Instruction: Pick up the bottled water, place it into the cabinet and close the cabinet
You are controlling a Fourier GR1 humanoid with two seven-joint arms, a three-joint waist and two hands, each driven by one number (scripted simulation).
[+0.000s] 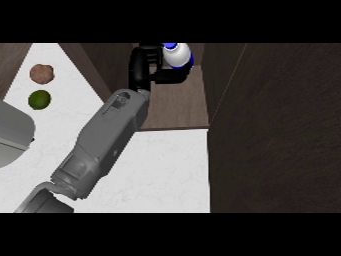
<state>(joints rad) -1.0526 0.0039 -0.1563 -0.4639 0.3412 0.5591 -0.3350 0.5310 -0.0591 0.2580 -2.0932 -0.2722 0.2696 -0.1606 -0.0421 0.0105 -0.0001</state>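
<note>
The cabinet (174, 107) stands open at the far side of the table (158, 165), its wooden floor showing between two dark side walls. A large dark panel (284, 130) fills the view's right; it is probably the open door, though I cannot tell for sure.

One grey forearm (103, 145) runs from the lower left up into the cabinet opening. By its place in the view I judge it the left arm. A grey rounded appliance (3, 132) sits at the left edge. The other hand shows nowhere.

The left hand (147, 70) is inside the cabinet, its black fingers and thumb curled round the bottle (178, 55). The bottle is white with a blue band and sits deep in the cabinet near the back. Whether its base rests on the cabinet floor is hidden by the hand.

So the grasp looks done, and the taking-out is yet to come. Left to do, as I judge it: draw the arm out with the bottle still in the hand.

Two small things lie on the table's far left, well apart from the arm: a brown lump (42, 73) and, just nearer, a lime (39, 99).
</note>
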